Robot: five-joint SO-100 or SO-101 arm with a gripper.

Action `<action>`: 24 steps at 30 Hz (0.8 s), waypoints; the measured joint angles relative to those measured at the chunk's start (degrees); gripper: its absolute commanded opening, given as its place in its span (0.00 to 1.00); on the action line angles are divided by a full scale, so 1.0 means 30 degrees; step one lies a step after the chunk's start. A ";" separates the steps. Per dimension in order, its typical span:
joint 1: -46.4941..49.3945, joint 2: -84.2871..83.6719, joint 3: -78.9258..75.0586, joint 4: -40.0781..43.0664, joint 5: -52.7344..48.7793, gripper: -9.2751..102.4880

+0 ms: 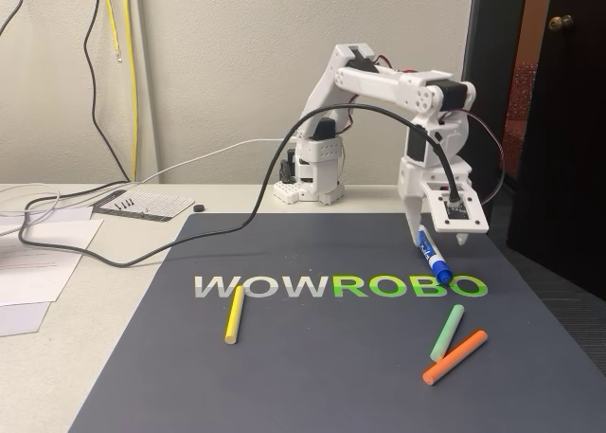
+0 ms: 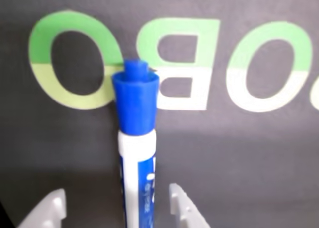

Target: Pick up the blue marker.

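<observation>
The blue marker [image 1: 433, 253] has a white barrel with a blue label and blue ends. In the fixed view it lies tilted at the right of the dark mat, its lower blue end at the last green letter O. Its upper end runs up into my gripper [image 1: 419, 226], which is part open around it. The wrist view has the marker [image 2: 137, 153] pointing away from the camera, blue end far out over the mat's letters. It passes between my gripper's [image 2: 118, 205] two white fingertips [image 2: 182, 203], which stand at the bottom edge.
A yellow stick [image 1: 233, 315] lies at the mat's left. A green stick [image 1: 447, 332] and an orange stick [image 1: 454, 356] lie front right. A black cable [image 1: 275, 182] arcs from the arm to the left, over papers [image 1: 38, 262]. The dark mat [image 1: 312, 376] fills the foreground.
</observation>
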 measured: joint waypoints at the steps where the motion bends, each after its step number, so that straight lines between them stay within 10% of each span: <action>1: 0.0000 -0.0146 0.0000 -0.0234 0.0059 0.36; 24: 0.1172 -0.1055 0.0000 -0.1055 -0.1963 0.39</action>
